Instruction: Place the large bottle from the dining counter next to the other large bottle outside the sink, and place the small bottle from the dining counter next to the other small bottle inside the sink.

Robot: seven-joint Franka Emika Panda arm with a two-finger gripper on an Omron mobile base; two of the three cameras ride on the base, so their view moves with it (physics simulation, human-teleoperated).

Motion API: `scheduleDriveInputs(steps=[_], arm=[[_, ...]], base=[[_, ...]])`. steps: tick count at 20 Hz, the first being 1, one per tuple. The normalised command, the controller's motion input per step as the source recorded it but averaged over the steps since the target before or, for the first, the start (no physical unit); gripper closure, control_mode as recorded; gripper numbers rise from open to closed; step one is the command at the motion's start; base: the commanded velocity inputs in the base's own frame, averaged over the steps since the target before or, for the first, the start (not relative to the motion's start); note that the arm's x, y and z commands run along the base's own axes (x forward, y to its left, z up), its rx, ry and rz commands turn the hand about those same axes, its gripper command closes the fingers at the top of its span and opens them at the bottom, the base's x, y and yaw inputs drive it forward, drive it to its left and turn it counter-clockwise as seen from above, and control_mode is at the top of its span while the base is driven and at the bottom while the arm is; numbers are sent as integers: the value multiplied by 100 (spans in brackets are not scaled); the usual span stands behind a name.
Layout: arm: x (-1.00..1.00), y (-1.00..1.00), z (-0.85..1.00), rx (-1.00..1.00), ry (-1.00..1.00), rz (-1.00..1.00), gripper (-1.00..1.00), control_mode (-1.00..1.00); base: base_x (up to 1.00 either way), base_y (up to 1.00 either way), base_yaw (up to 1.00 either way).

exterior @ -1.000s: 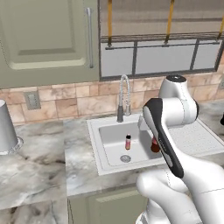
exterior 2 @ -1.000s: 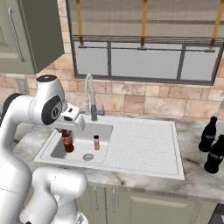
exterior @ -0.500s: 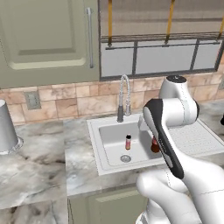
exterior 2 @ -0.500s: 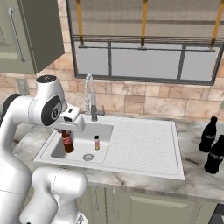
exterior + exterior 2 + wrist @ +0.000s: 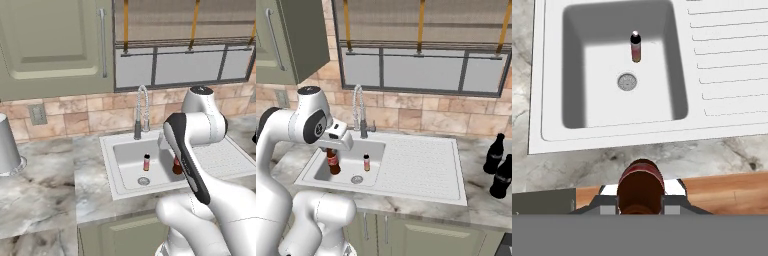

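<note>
My gripper [image 5: 331, 150] is shut on the neck of the small brown bottle [image 5: 332, 161] with a red label. It holds the bottle upright, in the air in front of the sink [image 5: 406, 192], above the worktop's front edge. In the hand view the small bottle [image 5: 641, 186] shows from above between my fingertips [image 5: 608, 204]. In the left base view my arm covers most of the small bottle [image 5: 177, 167]. Another small bottle [image 5: 366, 162] [image 5: 146, 161] [image 5: 635, 46] stands upright in the basin near the round drain [image 5: 627, 81]. Two large black bottles [image 5: 493, 153] [image 5: 502, 176] stand together on the worktop right of the drainboard.
A curved metal faucet [image 5: 142, 107] [image 5: 358, 107] rises behind the basin. The ribbed drainboard [image 5: 416, 160] lies to its right. A metal canister [image 5: 7, 145] stands on the marbled worktop far left. Wall cabinets and a window hang above.
</note>
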Motion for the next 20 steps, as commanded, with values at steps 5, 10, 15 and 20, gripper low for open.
scheduleDriveInputs(steps=[5,10,15,20], arm=[[0,0,0,0,0,0,100,-100],[14,9,0,0,0,-1,100,-100],[45,30,0,0,1,-7,100,-100],[36,0,1,0,1,-7,100,-100]], base=[[0,0,0],[0,0,0],[0,0,0],[0,0,0]])
